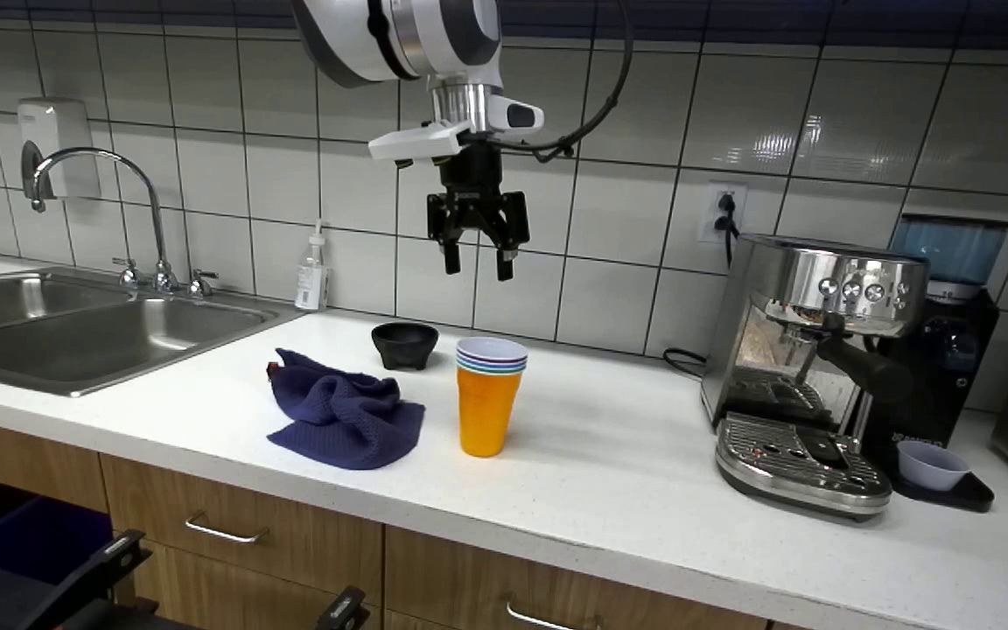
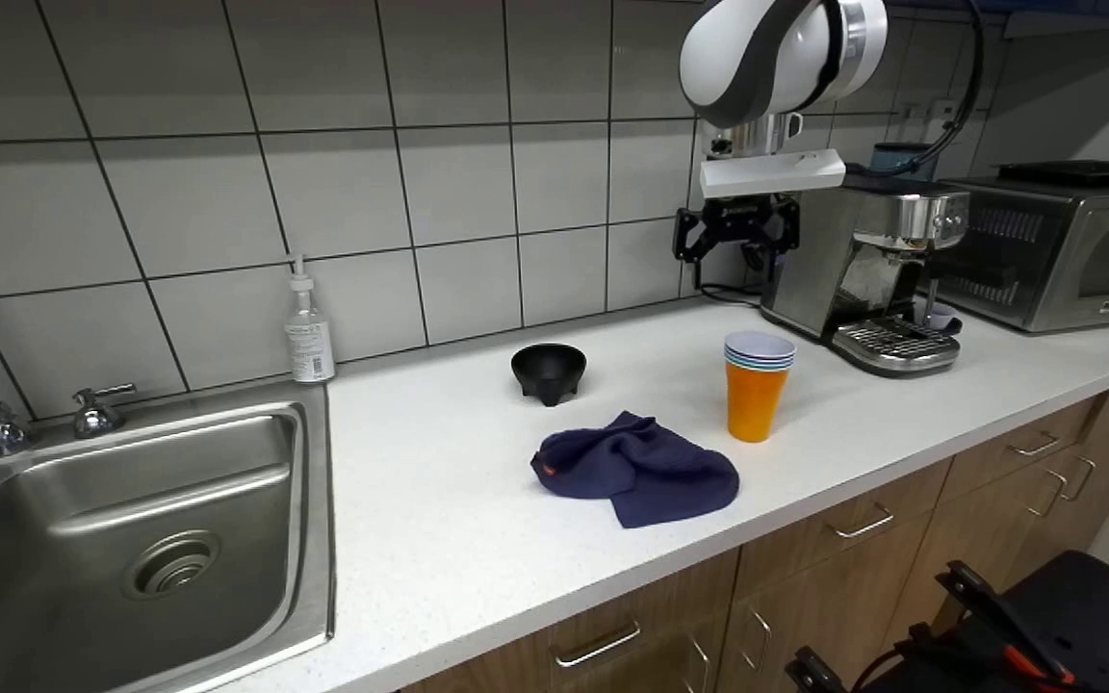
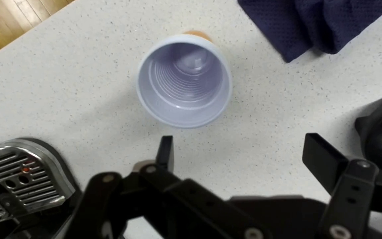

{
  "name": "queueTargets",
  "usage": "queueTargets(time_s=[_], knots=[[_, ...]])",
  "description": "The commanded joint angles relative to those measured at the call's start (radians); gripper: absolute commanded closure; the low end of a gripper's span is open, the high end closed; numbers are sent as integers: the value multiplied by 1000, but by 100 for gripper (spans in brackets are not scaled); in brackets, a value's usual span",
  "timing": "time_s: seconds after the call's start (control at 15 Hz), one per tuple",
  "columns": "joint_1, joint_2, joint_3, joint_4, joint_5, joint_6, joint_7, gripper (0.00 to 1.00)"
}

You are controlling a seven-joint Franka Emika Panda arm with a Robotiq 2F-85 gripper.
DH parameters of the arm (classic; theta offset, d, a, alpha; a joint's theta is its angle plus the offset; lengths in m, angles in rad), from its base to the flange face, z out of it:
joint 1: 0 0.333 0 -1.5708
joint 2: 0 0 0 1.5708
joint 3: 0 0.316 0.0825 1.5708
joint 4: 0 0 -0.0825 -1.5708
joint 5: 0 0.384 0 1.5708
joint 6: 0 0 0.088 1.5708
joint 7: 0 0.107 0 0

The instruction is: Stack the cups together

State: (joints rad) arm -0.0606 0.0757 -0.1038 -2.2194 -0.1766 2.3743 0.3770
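The cups stand nested in one upright stack on the white counter, with the orange cup (image 1: 488,413) (image 2: 753,404) outermost. Above its edge, several pale and bluish rims (image 1: 492,357) show close together in both exterior views. Looking down in the wrist view, I see into the pale lavender innermost cup (image 3: 186,89), while a sliver of orange shows behind its rim. High over the counter hangs my gripper (image 1: 479,265) (image 2: 735,274) (image 3: 239,142), its jaws wide apart and nothing between them. It touches no cup. The lower walls of the inner cups are hidden inside the orange one.
A crumpled navy cloth (image 1: 346,416) (image 2: 646,472) lies beside the stack, and a low black bowl (image 1: 405,344) (image 2: 549,371) sits behind. The espresso machine (image 1: 810,376) stands across the counter from the sink (image 1: 145,328). A soap bottle (image 2: 309,332) is by the tiled wall.
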Motion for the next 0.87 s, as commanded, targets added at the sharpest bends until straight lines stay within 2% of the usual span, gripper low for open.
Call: queueTargets(time_s=[0.0, 0.8], knots=[[-1, 0, 1, 7, 6, -3, -17, 0], [-2, 0, 2, 14, 16, -4, -45, 0]])
